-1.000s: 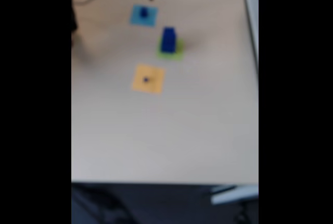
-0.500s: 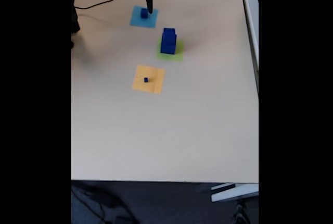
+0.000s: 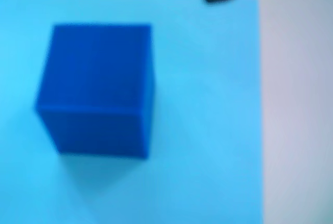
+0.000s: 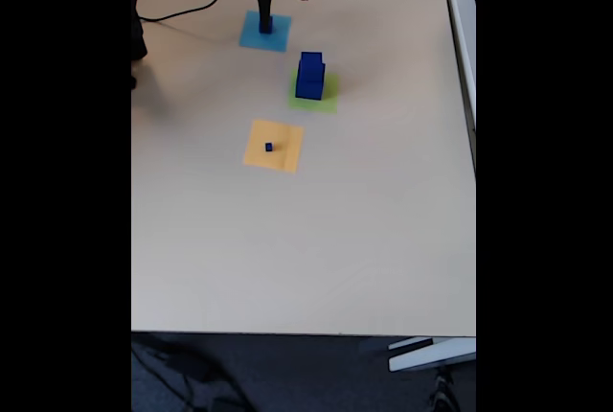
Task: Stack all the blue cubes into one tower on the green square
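Fixed view: tower (image 4: 309, 76), tiny cube (image 4: 269, 147).

You have a flat light-blue paper square (image 4: 265, 33) lying near the far edge of the pale beige table top (image 4: 306, 240) in the fixed view; in the wrist view it is a bright cyan sheet (image 3: 208, 130). A flat orange-yellow paper square (image 4: 275, 147) sits nearer the middle. A thin black cable (image 4: 196, 5) curls across the far left of the table.
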